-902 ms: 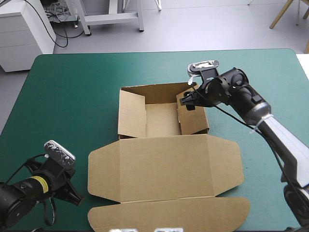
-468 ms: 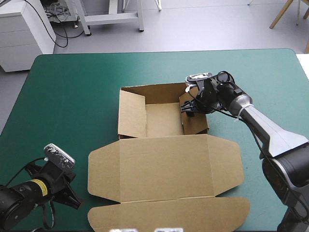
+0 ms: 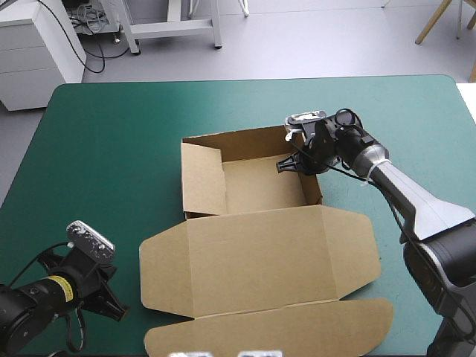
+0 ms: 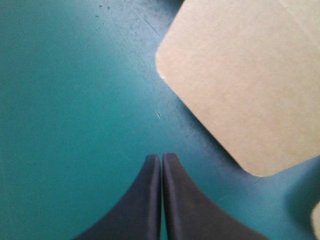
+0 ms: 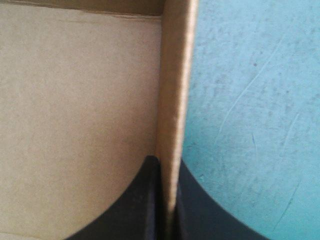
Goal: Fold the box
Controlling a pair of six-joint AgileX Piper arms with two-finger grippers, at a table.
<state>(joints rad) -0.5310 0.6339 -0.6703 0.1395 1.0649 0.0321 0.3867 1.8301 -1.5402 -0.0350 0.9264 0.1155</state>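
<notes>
As the right gripper [image 3: 291, 163] clamps the right wall [image 5: 172, 100] of the box [image 3: 260, 186], the tray stands formed, its lid [image 3: 260, 253] flat; the left gripper [image 4: 161, 159] idles, jaws together.

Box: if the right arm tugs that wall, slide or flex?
Probably slides: the box is thin board, likely light, loose on the teal-green cover. The wall held by the right gripper stands on a crease, so it may hinge first. The flat lid would likely drag along.
</notes>
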